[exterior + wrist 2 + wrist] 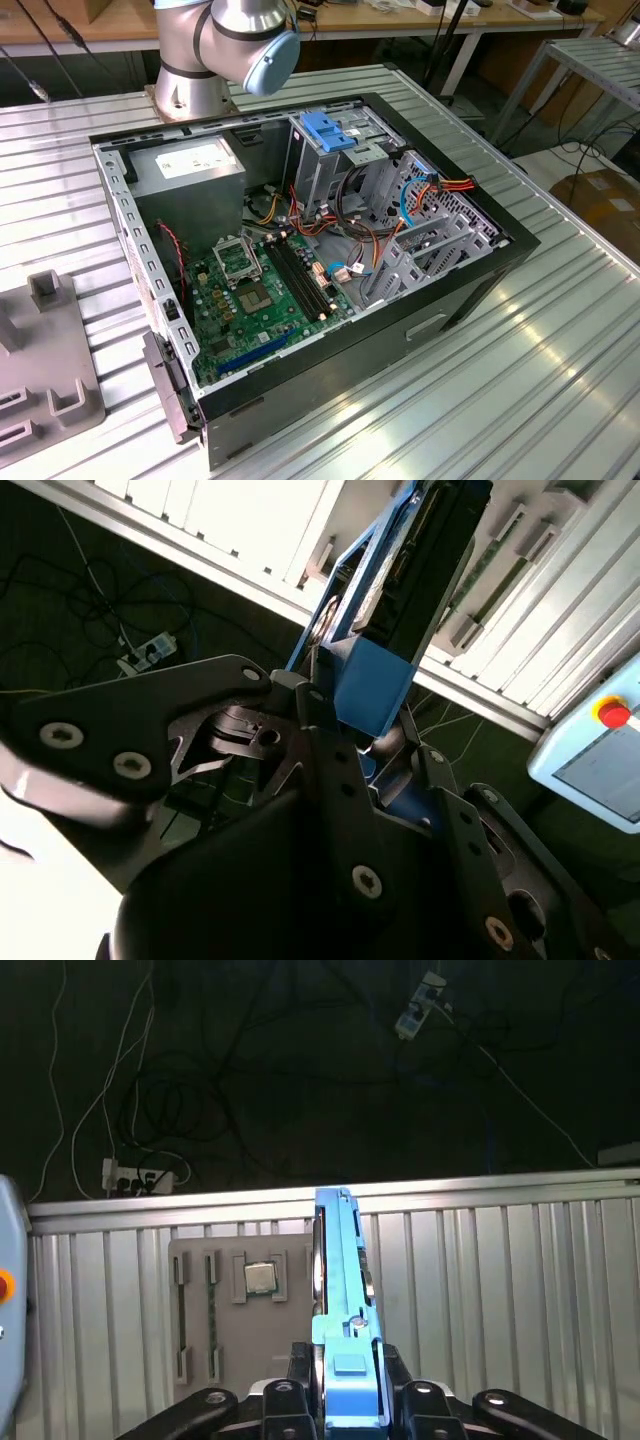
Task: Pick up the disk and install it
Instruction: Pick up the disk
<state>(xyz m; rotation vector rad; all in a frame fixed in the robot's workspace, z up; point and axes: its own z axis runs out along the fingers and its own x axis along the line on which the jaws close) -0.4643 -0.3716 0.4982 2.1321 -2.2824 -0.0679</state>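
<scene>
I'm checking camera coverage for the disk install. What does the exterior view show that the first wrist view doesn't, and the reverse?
Exterior view: the open computer case with its motherboard, and the arm behind it. First wrist view: the gripper shut on the disk, held edge-on, with a power strip on the dark floor beyond. Both: the ribbed metal table.

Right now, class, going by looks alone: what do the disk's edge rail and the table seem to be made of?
Rail on the disk: probably plastic, even bright blue, dull finish. The table: likely aluminium or steel, silvery ribbed slats with bright sheen.
</scene>
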